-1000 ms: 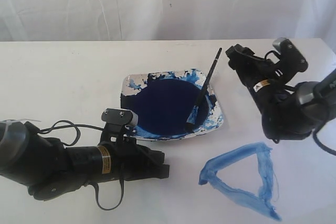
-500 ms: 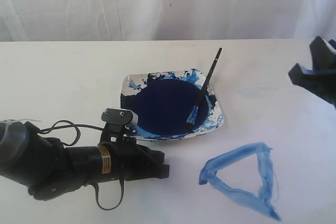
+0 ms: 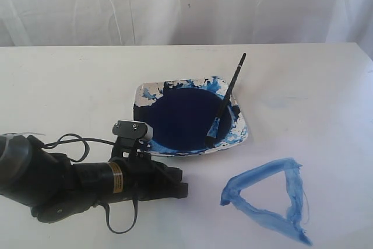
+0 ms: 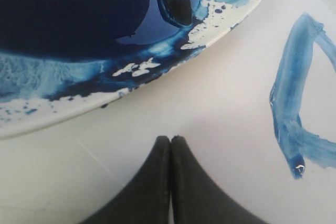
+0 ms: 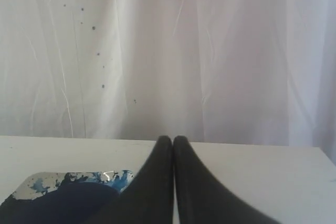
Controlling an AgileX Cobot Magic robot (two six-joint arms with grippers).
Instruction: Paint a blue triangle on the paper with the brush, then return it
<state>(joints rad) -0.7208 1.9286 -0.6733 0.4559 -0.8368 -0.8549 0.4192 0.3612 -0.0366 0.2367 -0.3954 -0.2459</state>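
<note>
Left claw (image 4: 171, 139) and right claw (image 5: 172, 139) sit closed, empty; the thin black-handled brush (image 3: 227, 97) (propped on the blue-splashed white dish (image 3: 245, 132)) could roll out.

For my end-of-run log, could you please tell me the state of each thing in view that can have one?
dish: filled with dark blue paint, rim spattered.
brush: ungripped, bristles in the paint, handle leaning over the rim.
blue triangle: painted, outline closed.
paper: flat, faintly smudged blue.
left gripper: shut, empty.
right gripper: shut, empty.
</note>
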